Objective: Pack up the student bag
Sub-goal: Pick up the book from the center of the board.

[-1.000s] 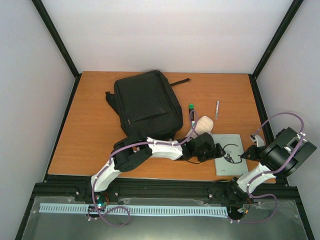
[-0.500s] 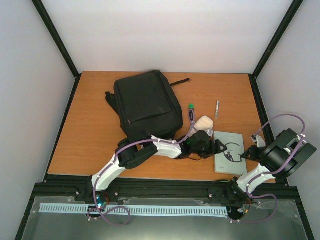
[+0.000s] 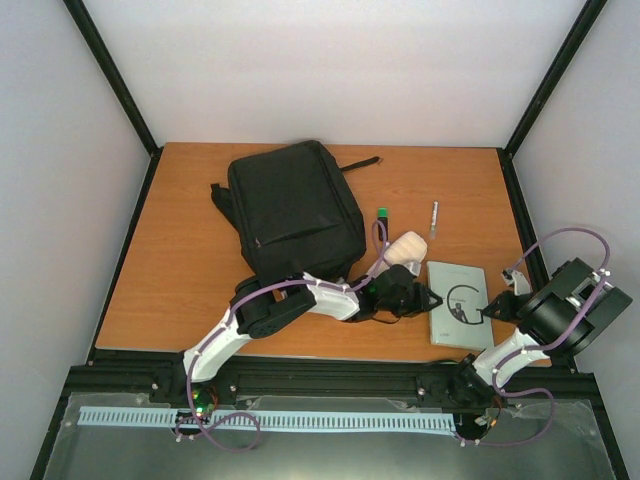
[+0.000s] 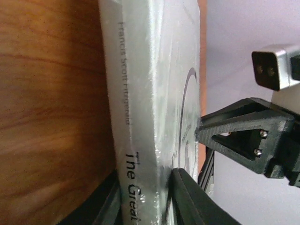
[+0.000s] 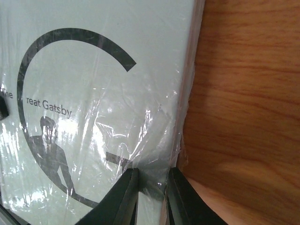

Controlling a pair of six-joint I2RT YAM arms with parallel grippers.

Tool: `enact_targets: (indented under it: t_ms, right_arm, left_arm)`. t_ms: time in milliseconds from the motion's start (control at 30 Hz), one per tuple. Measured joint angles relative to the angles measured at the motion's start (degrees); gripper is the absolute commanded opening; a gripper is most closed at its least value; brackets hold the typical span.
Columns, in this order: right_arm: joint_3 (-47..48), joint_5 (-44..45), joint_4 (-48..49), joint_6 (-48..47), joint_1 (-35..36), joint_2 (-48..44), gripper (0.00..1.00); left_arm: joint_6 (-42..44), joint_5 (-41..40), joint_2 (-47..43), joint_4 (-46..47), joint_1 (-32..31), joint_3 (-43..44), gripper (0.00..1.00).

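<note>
The student bag [image 3: 295,210], a large black backpack, lies flat at the back left of the table, apart from both grippers. A pale grey book [image 3: 462,305] in clear plastic wrap lies at the front right. My left gripper [image 3: 428,298] is at its left edge. In the left wrist view its jaws [image 4: 145,185] clamp the spine of the book [image 4: 150,93], one under it and one on the cover. My right gripper [image 3: 487,312] holds the opposite edge. In the right wrist view its jaws [image 5: 153,173] pinch the book [image 5: 93,70] at the rim.
A cream ribbed pouch [image 3: 408,248] lies just behind the left gripper. A green-capped tube [image 3: 382,222] and a slim pen [image 3: 434,216] lie behind it. The wooden table [image 3: 170,270] is boxed in by a black frame and white walls.
My left gripper has slid onto the book's left edge and its jaws have closed on the spine. The right gripper has kept its grip on the other edge.
</note>
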Motion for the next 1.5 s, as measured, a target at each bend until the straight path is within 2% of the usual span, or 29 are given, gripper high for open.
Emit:
enact_targets:
  t_ms: [67,233,467,600,767,967,1133,1233,1267,1500]
  right_arm:
    - [-0.09,0.11,0.17,-0.04,0.00,-0.28,0.16]
    - [-0.15,0.26,0.46,-0.22,0.02,-1.46,0.21]
    - [-0.15,0.63,0.42,-1.36,0.74,-3.50,0.41]
    - [1.33,-0.42,-1.73,-2.71,0.68,-9.51,0.49]
    - [6.56,-5.35,-7.52,-5.31,0.66,-19.37,0.58]
    - [13.07,-13.55,-16.37,-8.66,1.95,-27.76,0.74]
    - [16.31,-20.46,-19.78,-6.56,7.43,-30.05,0.80]
    - [16.61,-22.99,-18.82,-1.55,14.95,-29.70,0.97]
    - [16.65,-23.89,-17.75,0.44,18.45,-29.31,1.00]
    - [17.40,-30.21,-5.90,16.04,34.73,-26.71,1.00]
  left_arm:
    - [-0.26,-0.02,-0.13,0.50,0.02,-0.11,0.12]
    - [0.55,-0.37,-1.95,1.29,0.07,-0.46,0.01]
    - [6.23,-1.36,-10.45,-3.87,-0.46,-3.82,0.01]
    - [12.79,-1.75,-18.97,-9.25,-0.57,-5.95,0.01]
    - [19.50,-3.82,-29.09,-16.11,-0.61,-7.65,0.01]
    - [24.48,-6.25,-41.42,-24.20,1.84,-12.44,0.01]
    - [27.43,-7.43,-52.78,-30.51,7.93,-18.86,0.01]
    - [27.69,-6.10,-58.40,-32.65,14.34,-21.68,0.01]
    - [27.65,-5.05,-59.95,-32.94,17.25,-22.43,0.01]
    - [25.64,2.69,-63.25,-31.01,31.54,-25.20,0.01]
